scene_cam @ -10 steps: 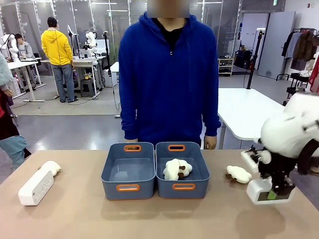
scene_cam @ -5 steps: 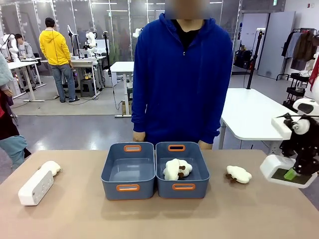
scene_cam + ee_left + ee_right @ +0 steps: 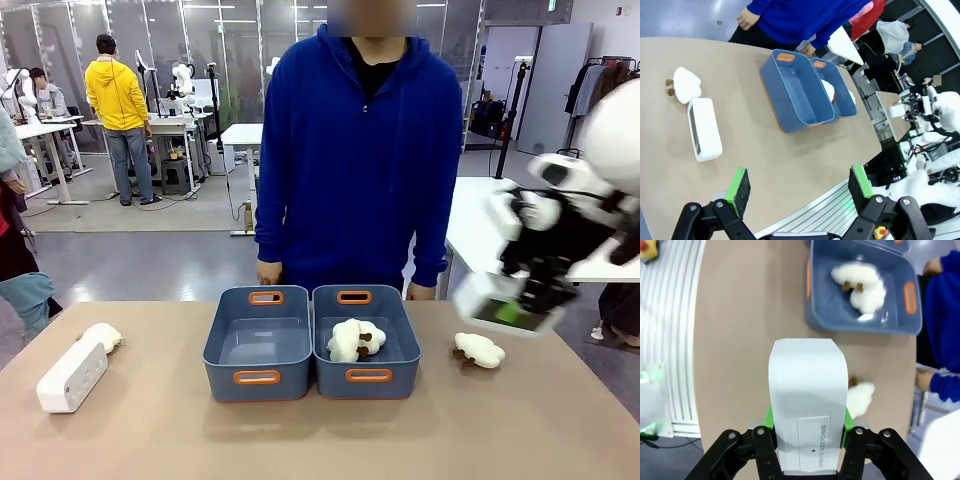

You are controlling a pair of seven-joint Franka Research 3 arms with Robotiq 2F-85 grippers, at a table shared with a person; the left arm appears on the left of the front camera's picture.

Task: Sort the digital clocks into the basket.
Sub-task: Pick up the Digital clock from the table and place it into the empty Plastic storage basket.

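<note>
One white digital clock (image 3: pixel 482 296) hangs blurred in the air above the table's right side, with my right gripper (image 3: pixel 520 312) shut on it. In the right wrist view that clock (image 3: pixel 807 385) sits between the green pads of my right gripper (image 3: pixel 807 422). The other clock (image 3: pixel 72 375) lies at the table's left end. Two identical blue-grey baskets stand side by side mid-table: the left basket (image 3: pixel 222 345) is empty, the right basket (image 3: pixel 405 340) holds two plush toys (image 3: pixel 355 340). My left gripper (image 3: pixel 799 186) is open high above the table, far from the clock (image 3: pixel 704 130) on the left.
A plush toy (image 3: pixel 478 349) lies on the table right of the baskets, below the lifted clock. Another plush toy (image 3: pixel 102 335) touches the left clock's far end. A person in a blue hoodie (image 3: pixel 345 150) stands close behind the baskets, hands at the far edge.
My right gripper has lifted the clock from low at the table's right edge, rising and swinging left. The person stepped slightly right. The left clock and baskets have not moved.
</note>
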